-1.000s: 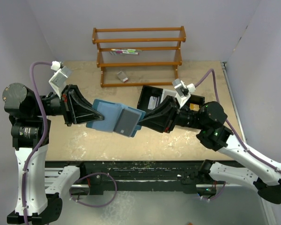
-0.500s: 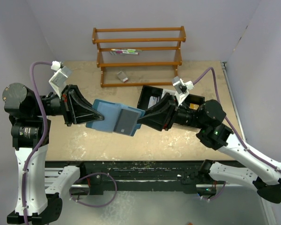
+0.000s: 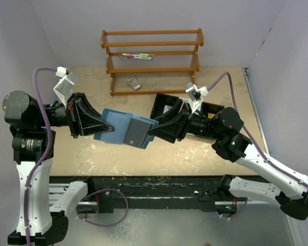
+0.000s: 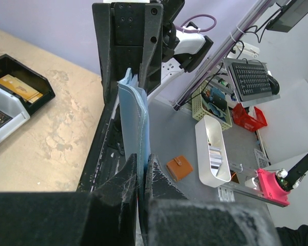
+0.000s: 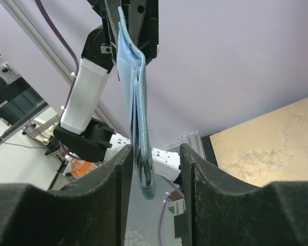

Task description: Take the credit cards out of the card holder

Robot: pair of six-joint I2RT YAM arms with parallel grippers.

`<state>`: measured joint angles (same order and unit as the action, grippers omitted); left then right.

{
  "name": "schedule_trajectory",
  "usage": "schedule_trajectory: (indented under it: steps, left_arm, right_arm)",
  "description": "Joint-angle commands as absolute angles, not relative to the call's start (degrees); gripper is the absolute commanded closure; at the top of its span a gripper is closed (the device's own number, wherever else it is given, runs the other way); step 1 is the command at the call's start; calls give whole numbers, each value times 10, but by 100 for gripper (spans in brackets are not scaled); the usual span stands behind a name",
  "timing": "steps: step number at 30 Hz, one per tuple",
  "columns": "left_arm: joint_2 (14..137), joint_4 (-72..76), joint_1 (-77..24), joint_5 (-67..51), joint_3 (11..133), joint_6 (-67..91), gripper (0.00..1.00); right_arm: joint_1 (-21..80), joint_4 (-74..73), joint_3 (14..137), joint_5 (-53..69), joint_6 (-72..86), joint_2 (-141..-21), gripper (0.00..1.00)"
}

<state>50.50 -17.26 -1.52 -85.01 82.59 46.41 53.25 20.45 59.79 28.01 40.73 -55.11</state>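
Right gripper (image 3: 151, 132) jaws are spread wider than a sec ago, set either side of the card holder (image 3: 114, 128) edge w/o touching. Holder is held aloft just left of the black tray (image 3: 167, 108), pinched by left gripper (image 3: 98, 125). A grey credit card (image 3: 136, 132) is seen on its tray-side half.

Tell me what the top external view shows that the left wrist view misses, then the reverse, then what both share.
Only the top view: the wooden rack and the flat face of a dark grey card on the card holder. Only the left wrist: a keyboard and a white tub beyond the table. Both: the holder pinched by the left gripper, and the black tray.
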Motion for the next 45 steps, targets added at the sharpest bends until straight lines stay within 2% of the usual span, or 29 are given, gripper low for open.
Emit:
schedule_trajectory:
  steps: [1, 3, 7, 11, 23, 29, 32, 39, 45]
  left_arm:
    - [503, -153, -12, -848, 835, 467, 100]
    - [503, -154, -13, -849, 834, 466, 100]
    - [503, -155, -13, -848, 834, 464, 100]
    - [504, -154, -13, -847, 836, 466, 100]
    - [503, -153, -12, -845, 838, 468, 100]
    - [504, -152, -12, -849, 840, 470, 100]
    - [504, -151, -13, -854, 843, 470, 100]
    - [502, -147, -12, -867, 844, 477, 100]
    - [499, -122, -12, -870, 847, 501, 100]
  right_arm:
    - [540, 266, 618, 285, 420, -552, 53]
    - [540, 274, 613, 284, 423, -551, 47]
    - [543, 319, 594, 302, 437, -547, 45]
    - [546, 370, 584, 331, 458, -550, 46]
    - [588, 377, 619, 312, 445, -599, 57]
    - [595, 396, 613, 340, 443, -593, 52]
    - [595, 352, 608, 347, 413, -567, 53]
    - [596, 253, 604, 318, 365, -503, 66]
    - [596, 176, 654, 268, 327, -533, 64]
